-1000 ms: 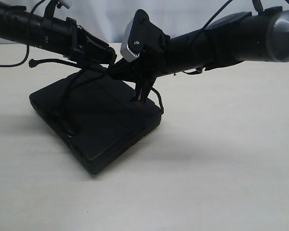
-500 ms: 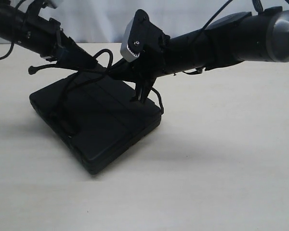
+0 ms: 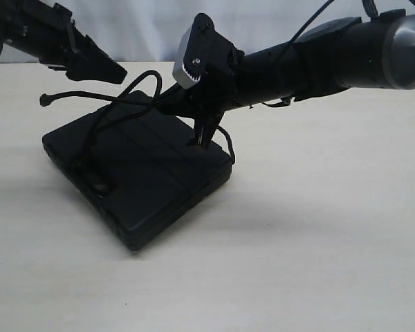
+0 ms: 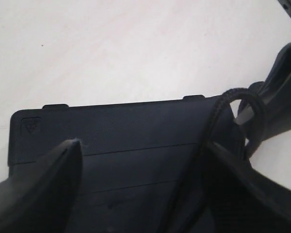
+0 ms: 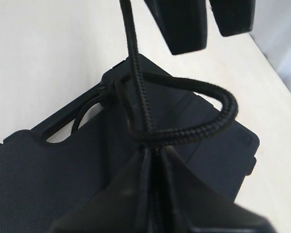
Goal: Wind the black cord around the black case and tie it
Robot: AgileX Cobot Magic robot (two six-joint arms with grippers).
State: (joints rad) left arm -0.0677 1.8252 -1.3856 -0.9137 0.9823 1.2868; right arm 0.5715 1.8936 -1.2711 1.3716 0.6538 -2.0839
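Exterior view shows the flat rectangular black plastic case lying on the pale table, with the thin black braided cord draped across its lid. One strand runs down toward the near left edge. Another reaches out past the far left corner and ends in a small knobbed tip. The right tool is clenched on the cord just above the lid's far right part, and a slack loop stands up beside it. The right wrist view shows a strand passing at the case's handle slot. The left tool hangs released and empty above the far left corner, clear of both cord and case.

The wrap looks loose, so I judge the tie not yet made. The standing loop could collapse or slip off a corner if tension drops. A hard pull by the right tool might drag or tip the light case. Black cord on black plastic also makes it easy to seize the wrong strand.
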